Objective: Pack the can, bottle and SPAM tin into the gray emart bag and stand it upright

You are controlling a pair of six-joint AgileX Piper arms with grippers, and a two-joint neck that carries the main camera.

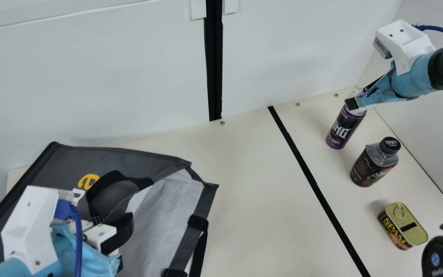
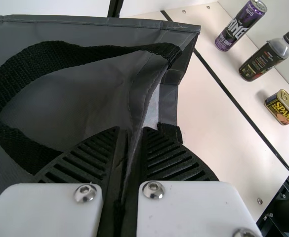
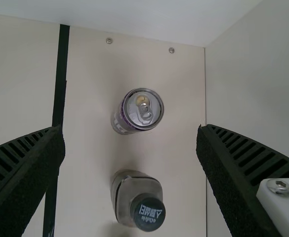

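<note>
The gray bag (image 1: 67,159) lies on its side at the left with its mouth facing right. My left gripper (image 1: 108,225) is at the mouth; in the left wrist view its fingers (image 2: 171,158) pinch the rim of the bag (image 2: 92,94) and the left gripper (image 2: 130,136) is shut on it. On the right stand the purple can (image 1: 343,129), the dark-capped bottle (image 1: 373,163) and the SPAM tin (image 1: 403,226). My right gripper (image 1: 356,100) is above the can, and in the right wrist view the right gripper (image 3: 132,131) is wide open over the can (image 3: 143,109) and near the bottle (image 3: 138,202).
A black stripe (image 1: 310,173) crosses the cream table (image 1: 252,192) between the bag and the items. White walls (image 1: 110,77) rise behind and at the right. The bag's black handle strap (image 2: 45,49) loops over its upper side, beside the left fingers.
</note>
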